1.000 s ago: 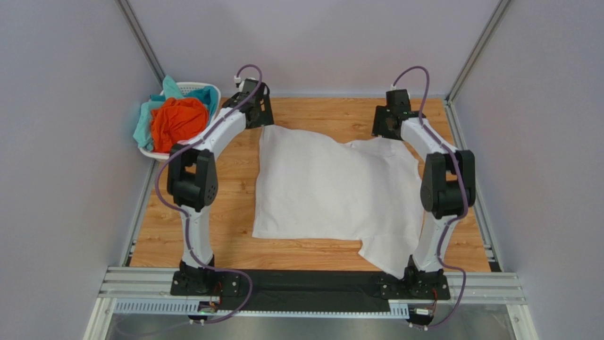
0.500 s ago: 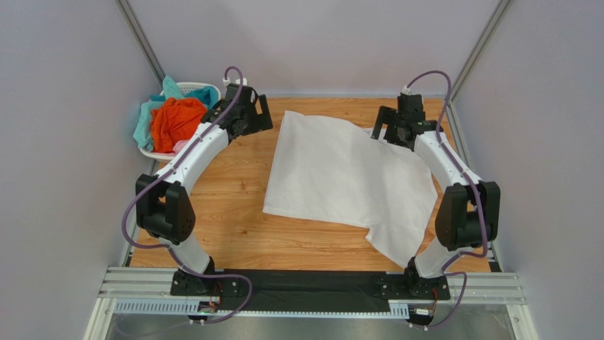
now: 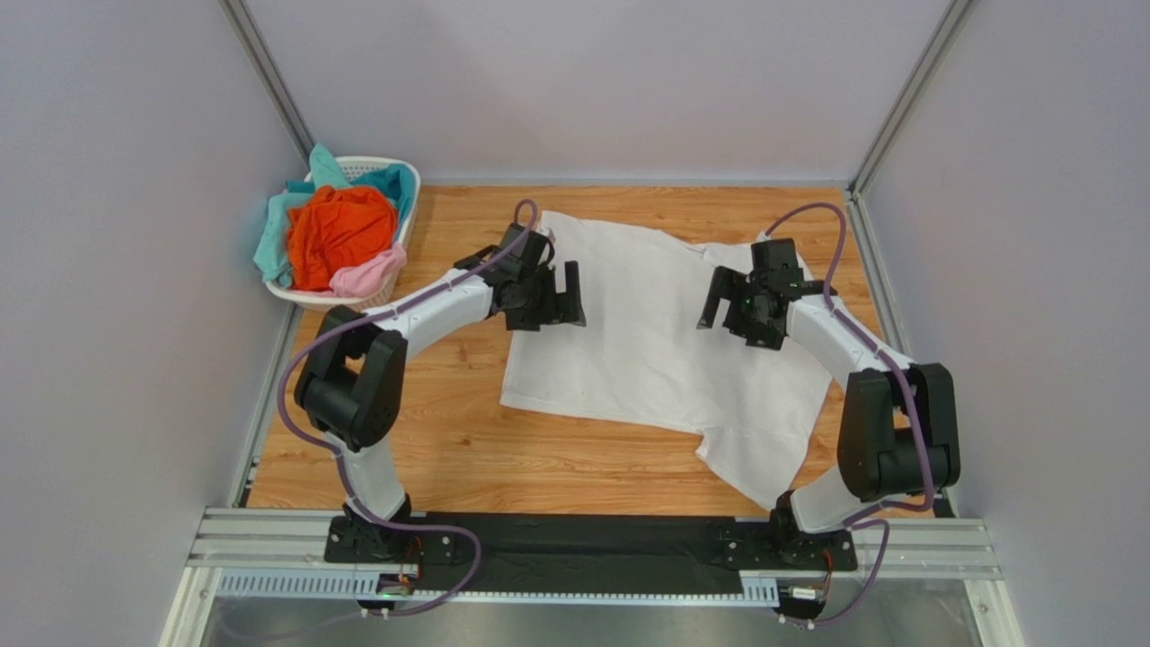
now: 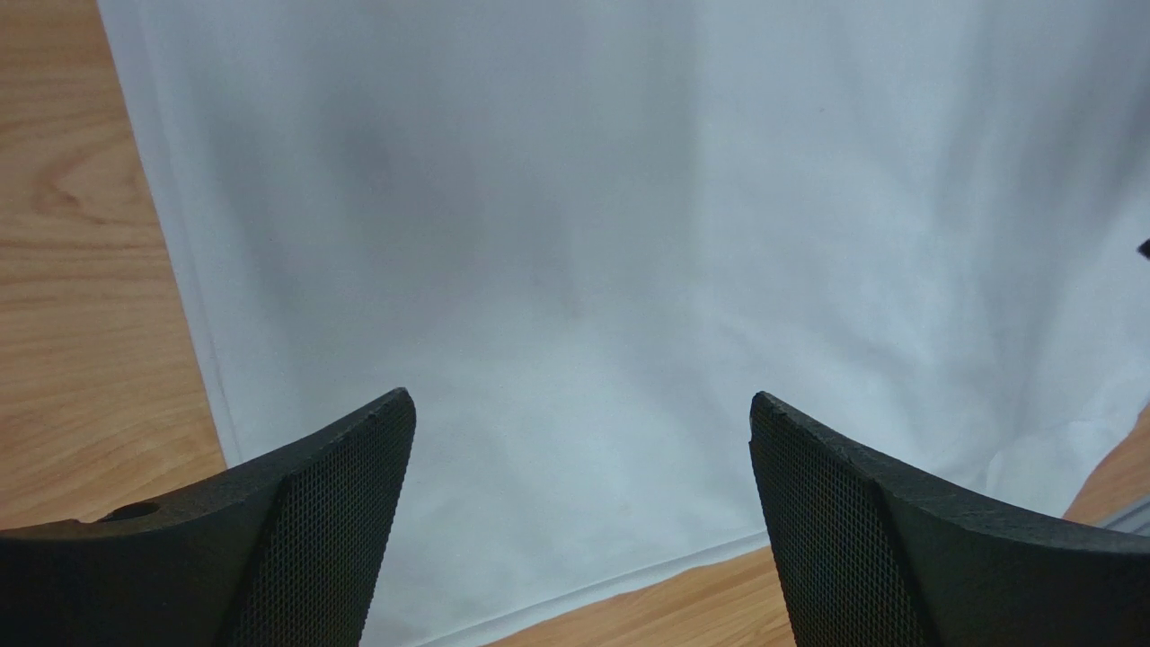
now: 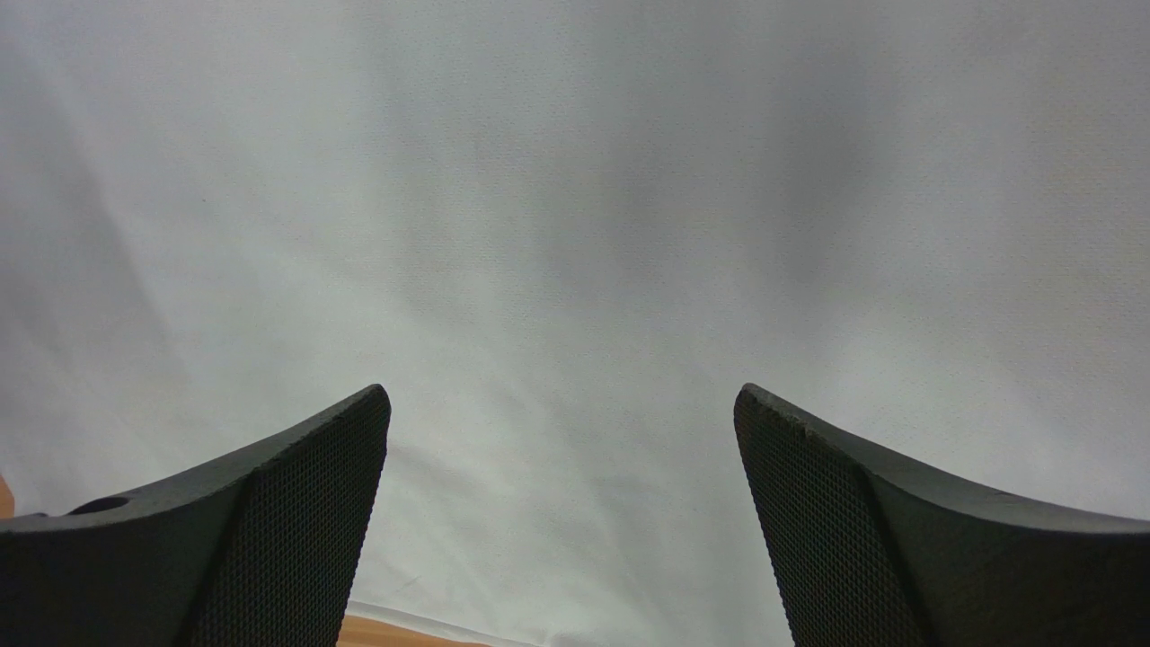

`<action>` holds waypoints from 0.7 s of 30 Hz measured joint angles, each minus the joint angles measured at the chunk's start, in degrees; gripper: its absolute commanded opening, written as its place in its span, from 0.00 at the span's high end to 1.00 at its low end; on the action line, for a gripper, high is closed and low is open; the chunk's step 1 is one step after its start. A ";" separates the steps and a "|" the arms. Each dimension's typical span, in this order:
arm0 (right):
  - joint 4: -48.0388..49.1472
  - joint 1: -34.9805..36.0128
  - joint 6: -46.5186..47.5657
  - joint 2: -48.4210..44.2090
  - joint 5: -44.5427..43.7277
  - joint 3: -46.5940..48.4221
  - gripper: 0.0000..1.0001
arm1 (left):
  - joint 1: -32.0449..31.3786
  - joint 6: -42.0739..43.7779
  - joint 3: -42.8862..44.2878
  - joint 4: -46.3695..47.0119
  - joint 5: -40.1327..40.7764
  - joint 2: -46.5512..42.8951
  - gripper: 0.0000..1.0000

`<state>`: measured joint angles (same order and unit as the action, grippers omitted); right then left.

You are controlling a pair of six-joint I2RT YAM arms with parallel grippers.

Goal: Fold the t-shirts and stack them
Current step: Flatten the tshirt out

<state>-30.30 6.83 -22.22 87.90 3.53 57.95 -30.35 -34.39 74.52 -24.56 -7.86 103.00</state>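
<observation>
A white t-shirt lies spread flat across the middle of the wooden table, one sleeve trailing toward the near right. It fills the left wrist view and the right wrist view. My left gripper hovers open and empty over the shirt's left part. My right gripper hovers open and empty over its right part. Orange, teal and pale pink t-shirts sit piled in the basket at the far left.
The white lattice basket stands at the table's far left corner. Grey walls and metal frame rails enclose the table. Bare wood shows left of and in front of the shirt.
Both grippers moved from the back of the table toward the middle. They now hover open over the shirt, which lies flat.
</observation>
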 measured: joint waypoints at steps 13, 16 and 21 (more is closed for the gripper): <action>3.34 9.70 -2.97 4.79 0.26 -5.11 0.00 | 0.17 -3.06 -13.33 1.16 4.07 -2.78 0.00; 4.63 14.64 -4.96 4.57 -1.42 -5.70 0.00 | 0.35 -4.46 -15.69 -2.97 8.37 -5.40 0.00; 6.01 24.26 -9.20 3.32 -4.61 -7.32 0.00 | 4.15 -7.15 -21.88 -11.98 16.20 -11.78 0.00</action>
<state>-24.29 31.09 -31.42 91.22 -1.08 50.63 -26.20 -41.54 52.64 -36.53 8.34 91.22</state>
